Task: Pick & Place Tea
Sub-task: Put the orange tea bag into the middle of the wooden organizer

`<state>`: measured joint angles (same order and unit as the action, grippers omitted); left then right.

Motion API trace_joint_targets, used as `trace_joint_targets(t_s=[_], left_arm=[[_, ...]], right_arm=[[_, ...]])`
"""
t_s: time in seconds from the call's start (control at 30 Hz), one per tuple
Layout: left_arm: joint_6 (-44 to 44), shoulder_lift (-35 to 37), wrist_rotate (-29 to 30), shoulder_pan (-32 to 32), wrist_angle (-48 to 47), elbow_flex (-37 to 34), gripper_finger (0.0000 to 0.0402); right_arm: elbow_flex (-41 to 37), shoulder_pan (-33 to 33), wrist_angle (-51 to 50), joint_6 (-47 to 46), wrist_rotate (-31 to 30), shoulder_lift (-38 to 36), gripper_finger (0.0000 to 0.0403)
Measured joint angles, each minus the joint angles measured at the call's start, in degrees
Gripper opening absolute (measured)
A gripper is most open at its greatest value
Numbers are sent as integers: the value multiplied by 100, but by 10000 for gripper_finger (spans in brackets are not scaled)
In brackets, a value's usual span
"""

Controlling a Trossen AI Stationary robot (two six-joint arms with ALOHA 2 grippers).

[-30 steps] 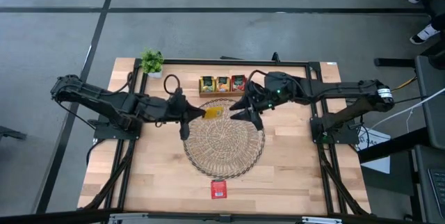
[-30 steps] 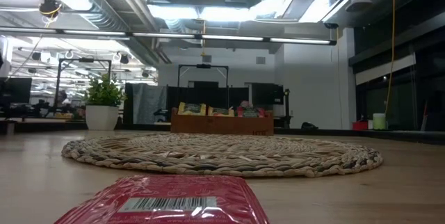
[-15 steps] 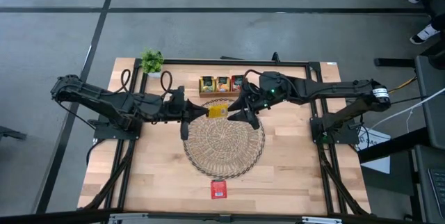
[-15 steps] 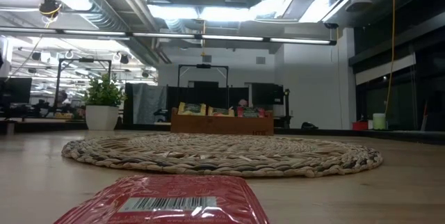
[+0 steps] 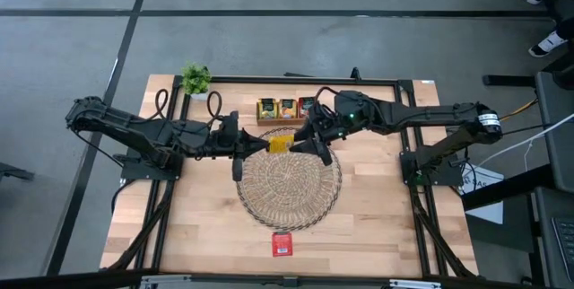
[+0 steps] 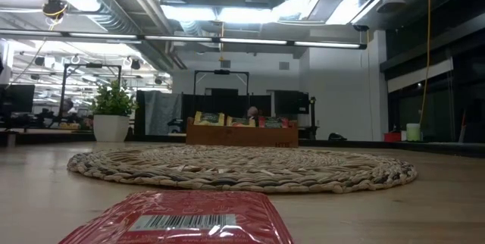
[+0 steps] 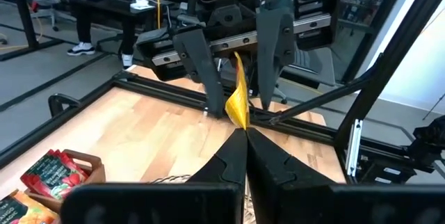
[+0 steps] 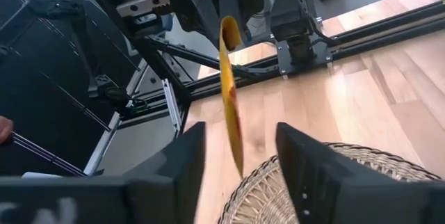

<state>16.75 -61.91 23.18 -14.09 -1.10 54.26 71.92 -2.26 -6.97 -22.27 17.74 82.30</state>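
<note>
My left gripper (image 5: 262,144) is shut on a yellow tea sachet (image 5: 280,143), held in the air over the far edge of the round wicker mat (image 5: 289,181). My right gripper (image 5: 309,141) is open. Its two fingers stand on either side of the sachet's free end (image 8: 230,92) without touching it, as the left wrist view also shows (image 7: 238,99). A red sachet (image 5: 282,244) lies flat on the table near its near edge. More sachets stand in a small wooden box (image 5: 287,109) beyond the mat. My left gripper pinches the yellow sachet by its edge (image 7: 240,123) between the two fingertips (image 7: 233,147), coming level from the table's left. The sachet is lifted clear of the mat and sticks out beyond the fingertips toward the right gripper, seen nearly edge-on in the wrist views.
A small potted plant (image 5: 195,80) stands at the table's far left corner. The wooden box (image 6: 241,132) sits close behind both grippers. A black frame (image 5: 395,81) runs around the table. Bare wood lies left and right of the mat.
My right gripper has moved only slightly toward the table's left, from close beside the sachet, and its open fingers now straddle the sachet's free end. The left gripper and the sachet have stayed nearly where they were.
</note>
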Motion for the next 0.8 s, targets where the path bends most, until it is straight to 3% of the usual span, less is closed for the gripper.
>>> trace_joint_targets(t_s=[0.23,0.53,0.8], left_arm=[[-4,0,-17,0,-9,0,2],[-152,28,-30,-18,-37,0,5],[-917,35,9,-42,-350,0,76]], right_arm=[[0,0,36,116,0,0,18],[-2,0,63,30,37,0,8],[-4,-146,183,-913,619,-2,8]])
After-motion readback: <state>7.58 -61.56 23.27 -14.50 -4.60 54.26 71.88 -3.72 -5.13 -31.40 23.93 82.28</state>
